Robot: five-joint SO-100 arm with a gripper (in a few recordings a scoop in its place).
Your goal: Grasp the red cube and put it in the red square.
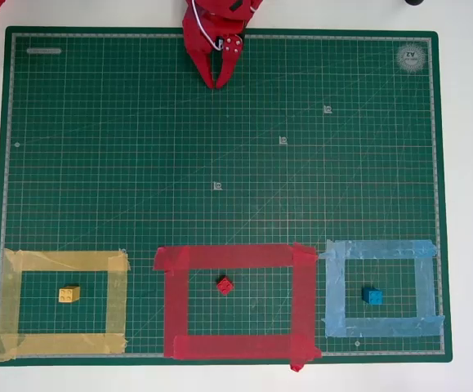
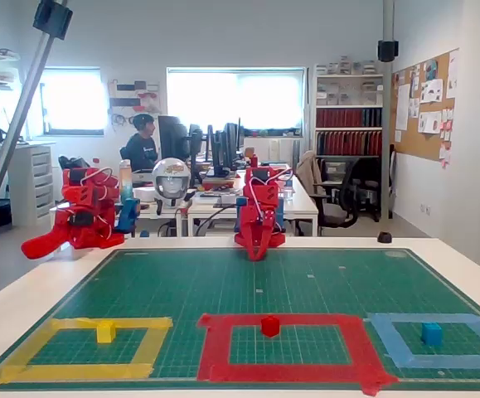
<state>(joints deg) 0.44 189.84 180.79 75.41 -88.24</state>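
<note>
The red cube [image 1: 225, 285] [image 2: 270, 325] lies inside the red square [image 1: 236, 257] [image 2: 281, 371], near the upper middle of its bare interior in the overhead view. My red gripper [image 1: 219, 84] [image 2: 256, 255] rests folded at the far edge of the green mat, far from the cube. Its fingers point down the mat with their tips together and nothing between them.
A yellow block [image 1: 69, 294] [image 2: 105, 332] sits in the yellow tape outline [image 1: 64, 261] at the left. A blue block [image 1: 372, 296] [image 2: 431, 333] sits in the light blue tape outline [image 1: 379, 249] at the right. The green cutting mat [image 1: 220, 163] covers much of the table.
</note>
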